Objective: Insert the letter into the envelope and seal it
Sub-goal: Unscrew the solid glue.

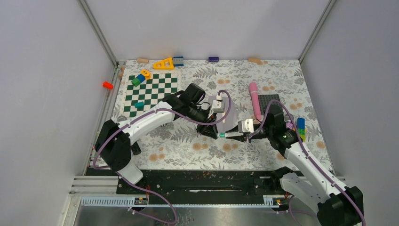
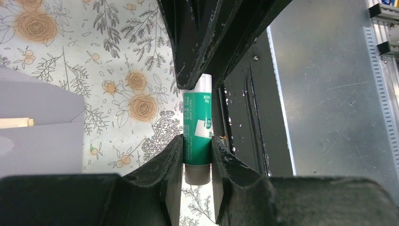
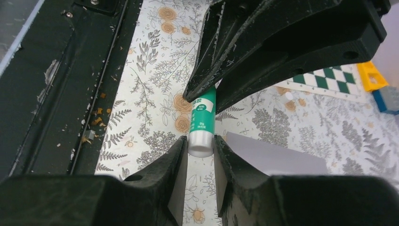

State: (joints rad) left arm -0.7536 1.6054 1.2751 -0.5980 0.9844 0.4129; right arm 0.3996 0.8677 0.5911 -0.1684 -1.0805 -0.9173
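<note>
While the glue stick was held up between both arms, its green end was clamped by the left claw and its white cap was pinched by the right claw. The envelope was seen lying flat on the flowery counter just beside them, flap open.

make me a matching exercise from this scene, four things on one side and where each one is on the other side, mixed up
Things
1. glue stick
2. envelope
3. pink tube
4. teal block

Places
a. on the chessboard
b. along the edge of the dark studded plate
c. between the left gripper and the right gripper
d. on the floral mat, mid-table

Pairs: 1-c, 2-d, 3-b, 4-a
</note>
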